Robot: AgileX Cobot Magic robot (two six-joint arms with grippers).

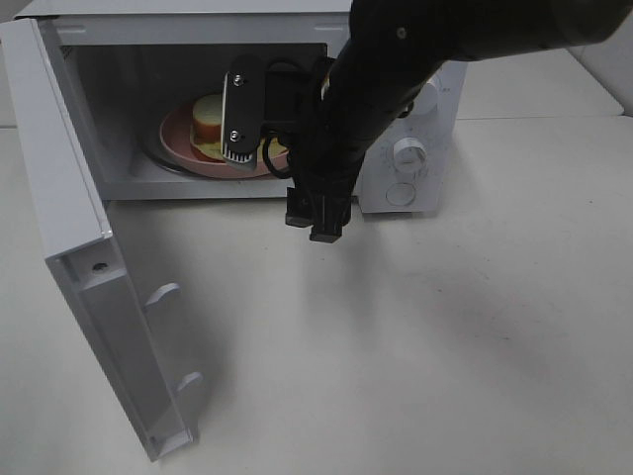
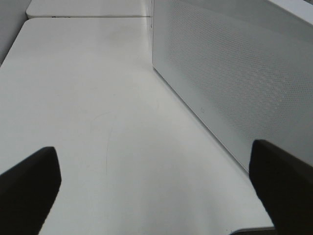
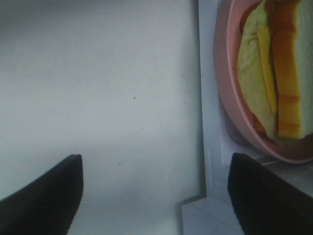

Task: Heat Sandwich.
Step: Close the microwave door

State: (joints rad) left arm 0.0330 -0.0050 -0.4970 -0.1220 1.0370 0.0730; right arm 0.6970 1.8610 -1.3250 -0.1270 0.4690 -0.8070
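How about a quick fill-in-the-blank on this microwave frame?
1. The sandwich lies on a ___ plate.
2. The microwave has its door standing ___.
3. The right gripper, jaws apart, holds ___.
Missing words: pink; open; nothing.

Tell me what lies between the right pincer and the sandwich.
In the right wrist view, bare table, the microwave's front sill and the pink plate's rim lie between the right pincer and the sandwich.
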